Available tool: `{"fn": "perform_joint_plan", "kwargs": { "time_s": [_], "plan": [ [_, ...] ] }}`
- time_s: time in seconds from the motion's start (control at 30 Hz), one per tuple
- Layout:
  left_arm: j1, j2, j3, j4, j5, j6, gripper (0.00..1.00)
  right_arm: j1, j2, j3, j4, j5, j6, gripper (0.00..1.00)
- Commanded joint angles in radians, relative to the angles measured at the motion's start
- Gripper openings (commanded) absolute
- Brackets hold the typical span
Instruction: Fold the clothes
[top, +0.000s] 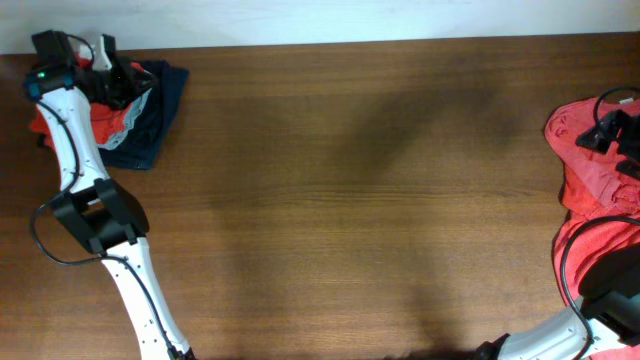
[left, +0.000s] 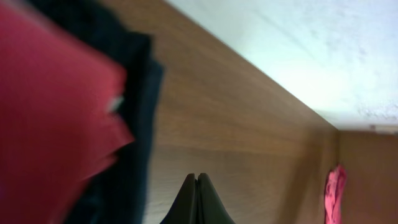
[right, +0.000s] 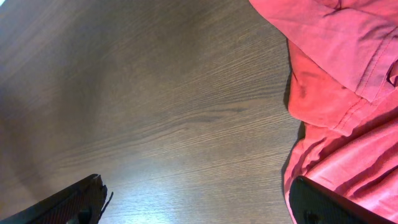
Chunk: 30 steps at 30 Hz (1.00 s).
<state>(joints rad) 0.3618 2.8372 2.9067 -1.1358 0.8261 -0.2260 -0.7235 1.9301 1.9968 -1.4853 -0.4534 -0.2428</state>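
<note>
Dark brown wood-grain bench (top: 350, 200), with a pale wall along its far edge.

Left arm: the white links come up from the near-left edge, bend at a black elbow and run on to the far-left corner. The left pincer (left: 196, 198) is over the corner stack, its fingers pressed together with nothing between them. In the overhead view it sits at the stack's top (top: 122, 82).

Corner stack: a flat orange-red cotton garment (top: 112, 122) lies on a dark navy folded garment (top: 158, 108). The navy piece sticks out past it toward the bench middle. In the left wrist view both are blurred, red (left: 50, 118) beside navy (left: 134, 124). Whether the pincer touches either one I cannot tell.

Right arm: it enters at the near-right corner and reaches along the right edge. The right pincer (right: 199, 211) is spread wide and holds nothing. One finger is over bare wood and the other over the cloth margin, so it straddles the heap's inner edge. In the overhead view it shows as a black shape (top: 612, 132).

Task item: a crumpled heap of orange-red cotton T-shirts (top: 590, 195) lies at the right edge, unfolded. Its long axis runs far to near along that edge, and part of it is cut off by the frame. The right wrist view shows overlapping layers and a hem (right: 348, 93).
</note>
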Motion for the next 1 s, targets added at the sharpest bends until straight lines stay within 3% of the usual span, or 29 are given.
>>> {"fn": "perform_joint_plan", "kwargs": {
  "time_s": [0.0, 0.2, 0.43, 0.6, 0.97],
  "plan": [
    [0.021, -0.053, 0.027, 0.000, 0.077, 0.034, 0.01, -0.001, -0.010, 0.005, 0.000, -0.002, -0.003, 0.99],
    [0.067, -0.171, 0.054, -0.159, 0.076, 0.040, 0.01, -0.001, -0.010, 0.005, 0.000, -0.002, -0.003, 0.99],
    [0.102, -0.225, 0.053, -0.361, 0.026, 0.144, 0.00, -0.001, -0.010, 0.005, 0.000, -0.002, -0.003, 0.99],
    [0.113, -0.191, 0.052, -0.465, -0.099, 0.175, 0.00, -0.001, -0.010, 0.005, 0.000, -0.002, -0.003, 0.98],
    [0.115, -0.034, 0.052, -0.503, -0.105, 0.194, 0.00, -0.001, -0.010, 0.005, 0.000, -0.002, -0.003, 0.99]
  ]
}}
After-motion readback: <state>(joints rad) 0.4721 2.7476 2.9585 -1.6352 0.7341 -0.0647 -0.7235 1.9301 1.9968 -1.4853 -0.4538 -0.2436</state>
